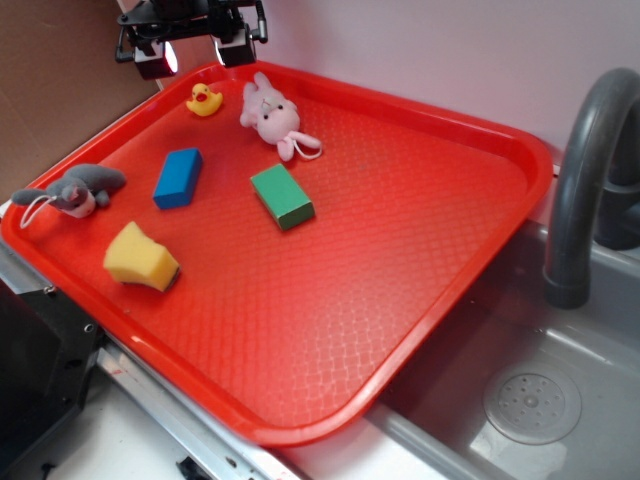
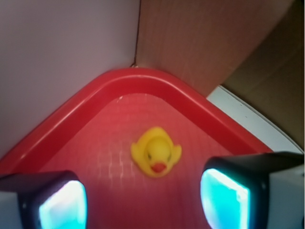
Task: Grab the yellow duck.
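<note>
Red textured plastic tray [image 1: 400, 250], laid across a counter and partly over a grey sink [image 1: 560, 400], forms the work surface. At its far corner, close to the raised rim, sits the small glossy yellow toy duck with an orange-red beak [image 2: 156, 151], upright and untouched. Above it hangs the black two-finger gripper [image 1: 193, 48], jaws spread apart and empty; in the wrist view the duck lies between the two fingertips [image 2: 64, 200] but ahead of them. Just beside the duck lies the pink plush rabbit [image 1: 270, 118]; well apart are a blue block [image 1: 178, 177], a green block [image 1: 282, 195], a yellow sponge wedge [image 1: 140, 257] and a grey plush toy [image 1: 75, 188]. Probable faults: a descent without forward correction closes short of the duck; the smooth rounded body may slip or squirt from closing pads; one finger may strike the tray rim; the rabbit may be snagged.
</note>
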